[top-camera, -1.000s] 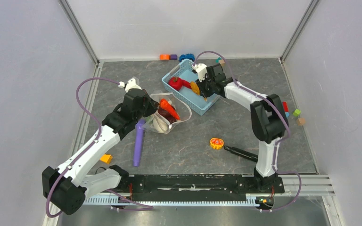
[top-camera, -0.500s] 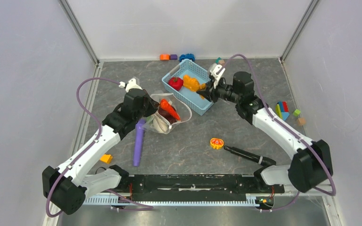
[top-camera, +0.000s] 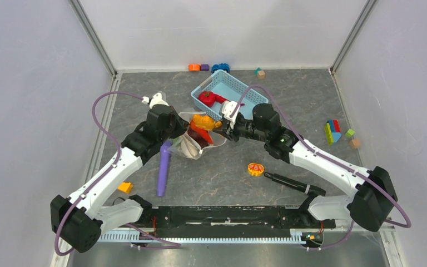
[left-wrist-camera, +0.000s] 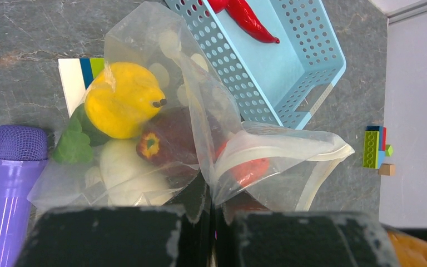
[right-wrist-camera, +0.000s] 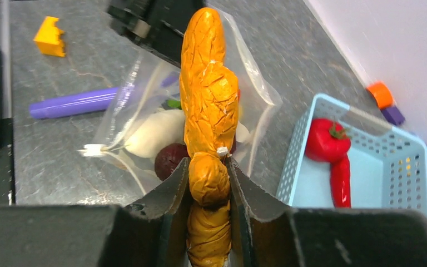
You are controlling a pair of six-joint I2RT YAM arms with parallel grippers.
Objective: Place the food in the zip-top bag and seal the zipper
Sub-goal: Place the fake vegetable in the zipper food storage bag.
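Gray table: blue basket at the back, tomato and chili inside. Dotted bag lies just beside it, holding pepper, egg and maroon ball. Left gripper is pinched tight on the bag's edge. Right gripper is clamped on the lumpy orange toy food, above the bag.

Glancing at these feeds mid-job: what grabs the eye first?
The right gripper clamps a lumpy orange toy food, held over the dotted zip-top bag at mid-table. The left gripper is shut on the bag's edge, with a yellow pepper and other foods already inside. A red tomato and red chili lie in the light-blue basket just behind.
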